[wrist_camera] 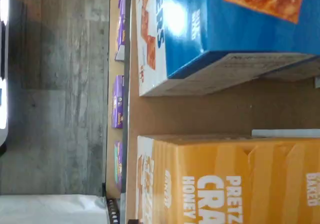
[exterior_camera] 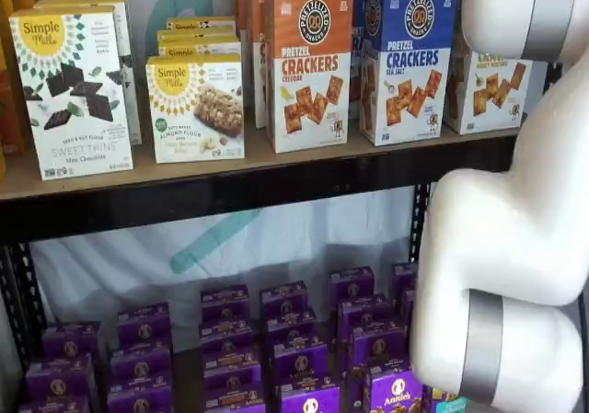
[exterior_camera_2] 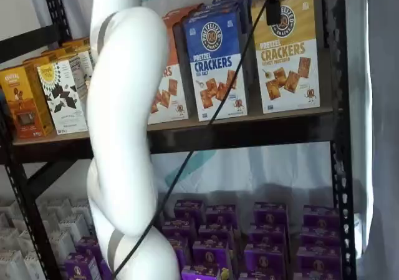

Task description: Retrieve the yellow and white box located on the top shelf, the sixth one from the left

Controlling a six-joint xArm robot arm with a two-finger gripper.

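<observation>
We start with the arm [exterior_camera_2: 121, 136], the largest thing in both shelf views — it rises in front of the rack and reaches up toward the right end of the top shelf [exterior_camera_2: 249, 130]. On that surface the yellow and white box [exterior_camera_2: 287, 55] stands upright, its long axis vertical, face to the front, with the blue-topped carton [exterior_camera_2: 215, 62] just beside it and the orange-topped carton [exterior_camera: 308, 68] beyond that. In a shelf view the arm covers the upper part of the box, leaving only its lower front [exterior_camera: 488, 91] showing.

The hand [exterior_camera_2: 272, 5] shows only as a dark piece hanging from the upper edge of a shelf view, with a cable [exterior_camera_2: 206, 124] trailing down from it (we cannot tell whether its fingers stand apart or together, and we see nothing held in them). It sits in front of the box's yellow top band, so we judge the box lies directly beneath the hand — the coming move would be a vertical one over the box.

The wrist view agrees: the yellow carton [wrist_camera: 230, 181] and the blue one [wrist_camera: 225, 29] fill it close up, a bare strip of shelf board between them.
</observation>
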